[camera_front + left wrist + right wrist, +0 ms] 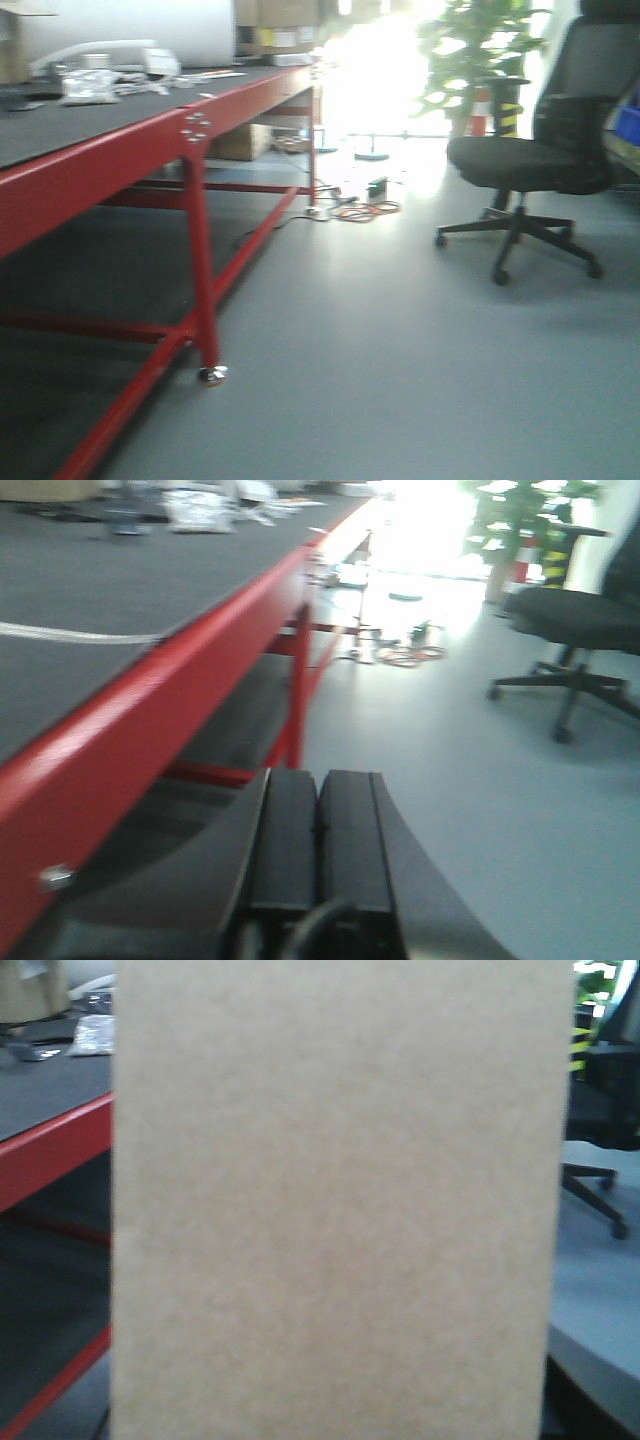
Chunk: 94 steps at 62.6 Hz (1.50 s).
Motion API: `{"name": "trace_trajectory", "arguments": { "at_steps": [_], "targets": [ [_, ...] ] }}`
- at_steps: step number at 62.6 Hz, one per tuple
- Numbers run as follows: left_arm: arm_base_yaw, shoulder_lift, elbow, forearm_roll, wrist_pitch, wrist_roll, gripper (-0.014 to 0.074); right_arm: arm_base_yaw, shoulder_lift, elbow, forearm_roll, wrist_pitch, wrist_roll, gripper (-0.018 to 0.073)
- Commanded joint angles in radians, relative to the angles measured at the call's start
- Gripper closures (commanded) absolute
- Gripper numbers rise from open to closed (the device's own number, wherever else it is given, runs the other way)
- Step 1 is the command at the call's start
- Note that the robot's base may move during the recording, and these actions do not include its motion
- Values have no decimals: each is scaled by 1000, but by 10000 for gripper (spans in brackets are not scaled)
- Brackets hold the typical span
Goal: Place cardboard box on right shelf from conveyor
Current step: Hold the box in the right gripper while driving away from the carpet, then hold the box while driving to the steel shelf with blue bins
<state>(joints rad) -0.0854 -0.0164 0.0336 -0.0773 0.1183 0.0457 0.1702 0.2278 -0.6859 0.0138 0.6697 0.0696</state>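
Grey floor (pixel 400 350): one open expanse, filling the right and near part of the front view

Red-framed workbench (pixel 120 150): one, along the left, running from near to far. Its dark top carried blurred clutter at the far end; the items there could not be counted

Cardboard box (pixel 335 1200): one, plain tan, directly before the right wrist camera and filling nearly all of that view. Its left and right edges showed, while top and bottom ran out of frame, so the long axis was judged to run up and down that view

Office chair (pixel 530 160): one, black, far right, well apart from the workbench

Potted plant (pixel 470 50): one, far, just left of the chair, washed out by backlight

Left gripper (pixel 318 785): fingers pressed together with nothing between them, near the workbench's red rail

Right gripper: hidden behind the box. Whether it was clamped on the box could not be told, though the closeness suggested a hold

The right arm was plainly the nearer to the box; the left carried nothing. Only the edge of the right shelf appeared, at the far right of the front view, and the conveyor appeared in no view, so the bearing from box to shelf could not be fixed. The placing was judged not yet done
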Motion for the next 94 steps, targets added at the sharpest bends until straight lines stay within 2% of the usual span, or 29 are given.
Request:
{"name": "trace_trajectory", "arguments": {
  "at_steps": [1, 10, 31, 37, 94],
  "targets": [
    [-52, -10, 6, -6, -85, 0, 713, -2, 13, -25, 1, -98, -7, 533],
    [-63, -10, 6, -6, -85, 0, 713, -2, 13, -25, 1, -98, -7, 533],
    [48, -10, 6, -6, -85, 0, 713, -2, 13, -25, 1, -98, -7, 533],
    [61, -10, 6, -6, -85, 0, 713, -2, 13, -25, 1, -98, -7, 533],
    [60, -10, 6, -6, -85, 0, 713, -2, 13, -25, 1, -98, -7, 533]
  ]
}}
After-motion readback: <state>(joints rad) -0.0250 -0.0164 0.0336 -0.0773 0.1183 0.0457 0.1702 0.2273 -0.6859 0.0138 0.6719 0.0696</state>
